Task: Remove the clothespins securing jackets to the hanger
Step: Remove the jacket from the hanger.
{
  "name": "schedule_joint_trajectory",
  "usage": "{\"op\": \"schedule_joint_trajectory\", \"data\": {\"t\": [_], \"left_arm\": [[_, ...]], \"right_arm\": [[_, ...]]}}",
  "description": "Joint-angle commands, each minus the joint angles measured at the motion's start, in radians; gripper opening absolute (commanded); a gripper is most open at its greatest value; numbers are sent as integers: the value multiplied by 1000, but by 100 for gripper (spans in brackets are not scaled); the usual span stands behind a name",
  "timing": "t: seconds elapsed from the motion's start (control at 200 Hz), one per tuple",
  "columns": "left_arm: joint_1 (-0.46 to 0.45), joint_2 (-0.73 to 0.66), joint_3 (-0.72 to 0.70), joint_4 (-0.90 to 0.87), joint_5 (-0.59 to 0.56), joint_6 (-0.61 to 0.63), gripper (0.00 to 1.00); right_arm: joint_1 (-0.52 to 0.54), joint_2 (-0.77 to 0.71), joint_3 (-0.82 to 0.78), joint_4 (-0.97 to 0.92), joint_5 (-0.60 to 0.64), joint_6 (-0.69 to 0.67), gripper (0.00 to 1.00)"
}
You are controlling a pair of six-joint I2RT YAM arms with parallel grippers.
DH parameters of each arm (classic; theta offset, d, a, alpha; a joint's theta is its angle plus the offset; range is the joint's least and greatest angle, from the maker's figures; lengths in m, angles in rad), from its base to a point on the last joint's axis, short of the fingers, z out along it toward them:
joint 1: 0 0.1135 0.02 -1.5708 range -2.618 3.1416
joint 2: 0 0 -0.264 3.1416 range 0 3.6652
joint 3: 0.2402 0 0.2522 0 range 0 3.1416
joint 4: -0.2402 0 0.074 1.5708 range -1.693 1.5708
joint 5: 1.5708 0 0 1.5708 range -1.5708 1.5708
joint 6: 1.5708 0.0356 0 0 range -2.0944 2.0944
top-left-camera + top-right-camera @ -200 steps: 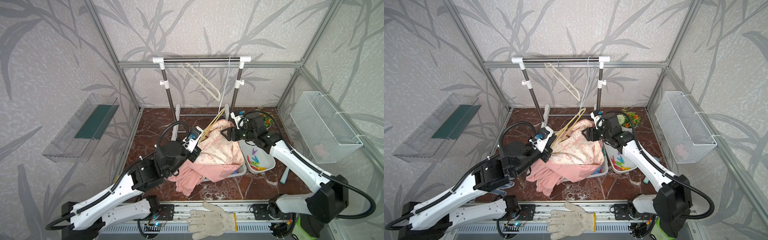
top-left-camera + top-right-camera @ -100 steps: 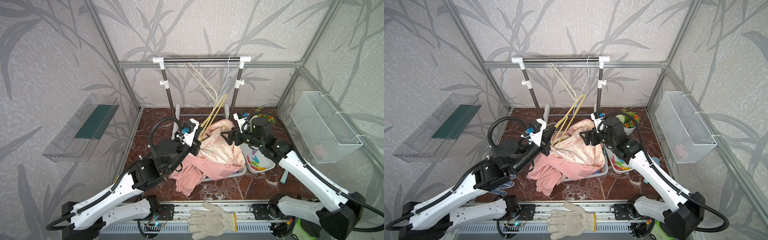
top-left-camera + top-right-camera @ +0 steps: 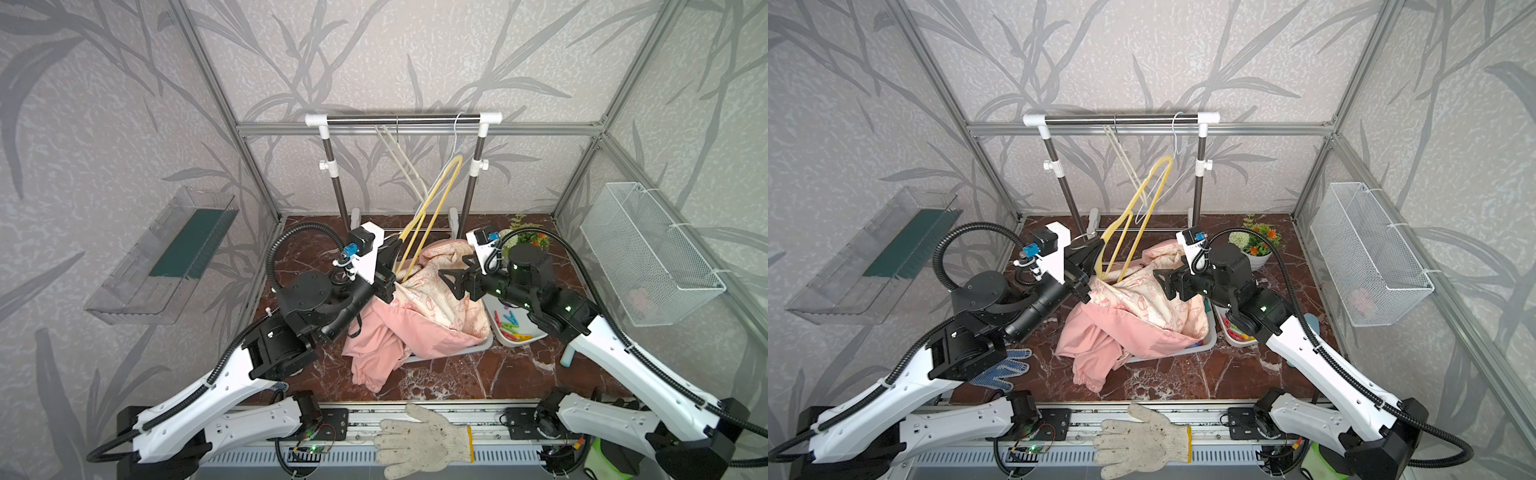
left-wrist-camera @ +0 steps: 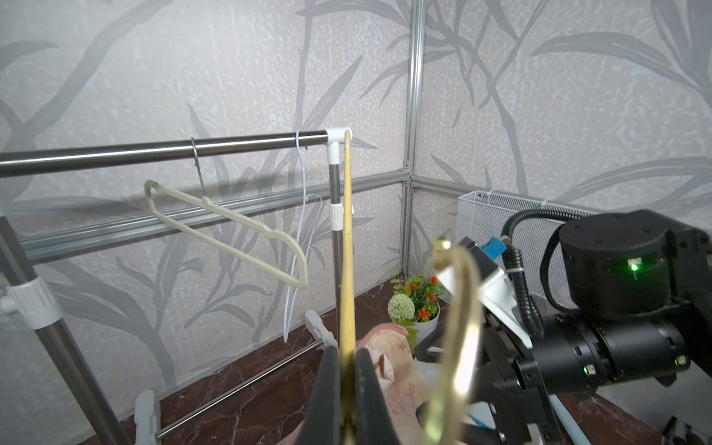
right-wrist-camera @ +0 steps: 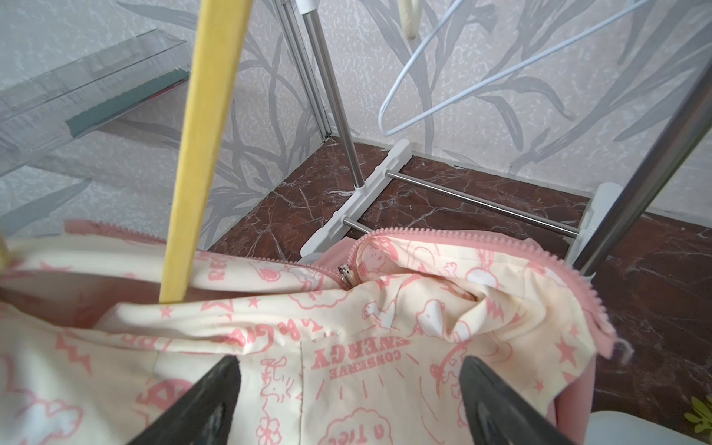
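The soft, floppy pink jacket (image 3: 419, 320) slumps over a white bin mid-floor, the open right gripper (image 5: 346, 397) hovering at its cream lining, while the left gripper (image 4: 346, 389), clamped on the stiff yellow hanger (image 3: 428, 212), tilts it up toward the far rack.

Left hand (image 4: 348, 389) clamped shut, arm raised; right hand (image 5: 348, 400) spread wide, arm stretched inward.
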Motion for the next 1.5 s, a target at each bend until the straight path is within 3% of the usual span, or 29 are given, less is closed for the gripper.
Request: {"op": "schedule_joint_trajectory", "data": {"t": [0.0,0.28,0.535,0.8,1.03,1.495], "left_arm": [[4,-3,70,123,-71,41,0],[8,10,17,264,-89,-7,0],[30,48,-20,332,-188,-90,0],[122,124,39,334,-285,-220,0],[149,115,84,348,-247,-209,0],[212,67,141,251,-311,-187,0]], "right_arm": [[19,0,41,2,24,-23,90],[70,45,52,79,3,-9,95],[72,62,87,87,23,30,95],[191,87,138,26,208,-39,98],[203,106,148,19,231,-59,98],[203,202,254,51,217,-120,99]]}}
